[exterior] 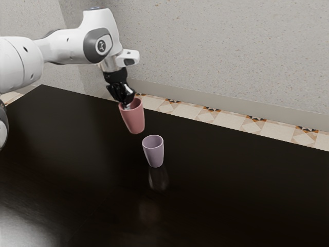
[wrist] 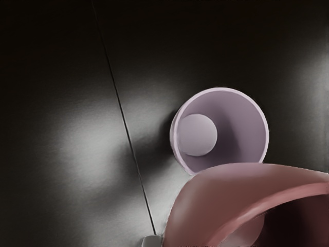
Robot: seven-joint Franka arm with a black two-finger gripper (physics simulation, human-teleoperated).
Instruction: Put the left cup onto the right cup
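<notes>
Dark glossy table [exterior: 61, 170], speckled wall behind. My gripper [exterior: 125, 101] pinches the rim of the pink cup [exterior: 133, 118], which hangs tilted just above and beside the lilac cup [exterior: 153, 150]. I judge it light, stiff and slick, so the rim hold suits it.

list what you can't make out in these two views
- Wrist view: the pink cup is blurred, cut off by the lower edge, and hides part of the lilac cup.
- Exterior view: the gripper is partly hidden behind the pink cup's rim.
- Exterior view: the left edge cuts off the arm.
</notes>
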